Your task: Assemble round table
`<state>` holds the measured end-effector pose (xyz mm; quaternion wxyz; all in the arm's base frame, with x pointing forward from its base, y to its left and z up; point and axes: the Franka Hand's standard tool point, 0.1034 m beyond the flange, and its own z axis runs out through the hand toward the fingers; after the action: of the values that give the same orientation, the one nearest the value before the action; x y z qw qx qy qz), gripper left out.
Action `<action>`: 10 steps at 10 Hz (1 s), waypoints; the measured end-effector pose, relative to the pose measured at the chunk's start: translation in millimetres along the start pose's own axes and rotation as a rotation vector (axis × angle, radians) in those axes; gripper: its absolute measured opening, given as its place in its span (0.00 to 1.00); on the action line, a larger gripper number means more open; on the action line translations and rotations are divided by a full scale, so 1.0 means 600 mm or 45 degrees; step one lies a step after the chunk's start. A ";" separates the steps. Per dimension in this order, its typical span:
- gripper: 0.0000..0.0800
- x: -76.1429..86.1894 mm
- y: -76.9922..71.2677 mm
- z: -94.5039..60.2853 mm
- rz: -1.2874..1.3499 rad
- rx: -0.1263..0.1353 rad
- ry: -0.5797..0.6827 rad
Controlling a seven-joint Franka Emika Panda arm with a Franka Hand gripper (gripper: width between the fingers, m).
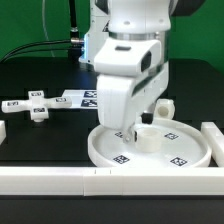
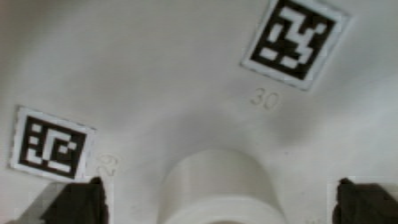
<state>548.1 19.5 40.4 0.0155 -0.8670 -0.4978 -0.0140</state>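
where the end effector [image 1: 143, 126] hangs, a leg [image 1: 147, 139] stands inside the disc [image 1: 104, 150]

The arm [image 1: 130, 60] hides the far rim of the disc [image 1: 100, 150] [image 1: 147, 139]; the jaws are cropped.

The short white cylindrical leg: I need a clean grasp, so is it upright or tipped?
Looks upright: the short white cylindrical leg stands on end on the large white rimmed round disc, between the fingers of the open hand.
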 end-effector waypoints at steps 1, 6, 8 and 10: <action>0.81 -0.006 -0.007 -0.018 0.085 -0.010 -0.002; 0.81 -0.023 -0.038 -0.049 0.313 -0.026 -0.008; 0.81 -0.023 -0.038 -0.049 0.329 -0.025 -0.007; 0.81 -0.028 -0.040 -0.048 0.471 -0.020 -0.005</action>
<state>518.7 15.7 68.8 0.0101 -0.9439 -0.3298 -0.0130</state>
